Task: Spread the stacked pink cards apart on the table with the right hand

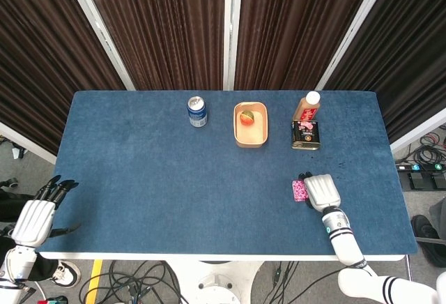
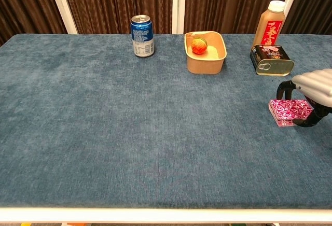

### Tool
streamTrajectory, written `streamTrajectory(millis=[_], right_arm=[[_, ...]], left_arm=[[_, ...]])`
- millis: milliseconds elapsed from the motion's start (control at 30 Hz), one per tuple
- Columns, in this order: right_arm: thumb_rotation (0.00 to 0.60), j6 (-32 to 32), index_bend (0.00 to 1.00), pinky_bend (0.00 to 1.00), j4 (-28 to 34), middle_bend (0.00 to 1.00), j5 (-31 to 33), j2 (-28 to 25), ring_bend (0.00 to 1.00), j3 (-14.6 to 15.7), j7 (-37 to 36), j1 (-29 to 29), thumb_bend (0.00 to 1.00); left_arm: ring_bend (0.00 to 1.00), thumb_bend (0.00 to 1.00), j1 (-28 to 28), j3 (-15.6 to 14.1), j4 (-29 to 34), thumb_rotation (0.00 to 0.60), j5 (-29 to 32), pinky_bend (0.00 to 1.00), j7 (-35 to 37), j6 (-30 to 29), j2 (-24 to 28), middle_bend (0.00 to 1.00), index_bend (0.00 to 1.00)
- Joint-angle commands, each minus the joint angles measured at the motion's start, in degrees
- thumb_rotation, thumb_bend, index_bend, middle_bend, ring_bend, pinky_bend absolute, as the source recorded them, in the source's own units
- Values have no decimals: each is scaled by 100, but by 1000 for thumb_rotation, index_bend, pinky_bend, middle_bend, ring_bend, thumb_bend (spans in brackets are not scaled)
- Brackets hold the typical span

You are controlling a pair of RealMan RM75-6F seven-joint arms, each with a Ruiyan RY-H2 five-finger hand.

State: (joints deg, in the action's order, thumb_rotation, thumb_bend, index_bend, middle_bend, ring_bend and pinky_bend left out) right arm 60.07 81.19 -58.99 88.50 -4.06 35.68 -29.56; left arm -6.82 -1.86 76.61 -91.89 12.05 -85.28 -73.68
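right robot hand [image 2: 315, 87]: arched over the stacked pink patterned cards [image 2: 289, 112], dark fingertips [image 2: 282, 87] curled down around the stack; firm grip cannot be told
cards: flat on blue cloth bench [image 2: 129, 112], under that hand's fingers
left robot hand [image 1: 35, 217]: fingers apart, nothing held, off the bench edge

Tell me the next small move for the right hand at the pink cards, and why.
Probably grip the upper part of the pink cards by its edges and lift it off the rest. The right hand arches over the deck, dark fingers at its edges, and the cards lie in one neat stack on the table, none fanned out yet.
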Motion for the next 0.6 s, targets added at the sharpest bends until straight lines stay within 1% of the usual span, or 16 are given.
streamTrajectory(millis=[33,400,500,600], right_arm=[[600,18,392,775,48,382,-3,-30,693,-12,-9,-1,226],[600,202,419,775,620,405,-21,-234,711,-72,239,-60,225],[600,198,419,775,787,405,5,-184,711,-107,431,-164,226],[600,152,420,775,893,405,96,-26,711,-176,720,-345,226]], left_arm=[[23,5,-1,-2,3,600,-1,185,1,3,2,164,177],[23,5,-19,1,33,600,-3,185,-6,30,17,164,177],[23,5,-18,2,42,600,-6,185,-10,24,22,164,177],[23,4,-14,6,52,600,-2,185,-5,16,36,164,177]])
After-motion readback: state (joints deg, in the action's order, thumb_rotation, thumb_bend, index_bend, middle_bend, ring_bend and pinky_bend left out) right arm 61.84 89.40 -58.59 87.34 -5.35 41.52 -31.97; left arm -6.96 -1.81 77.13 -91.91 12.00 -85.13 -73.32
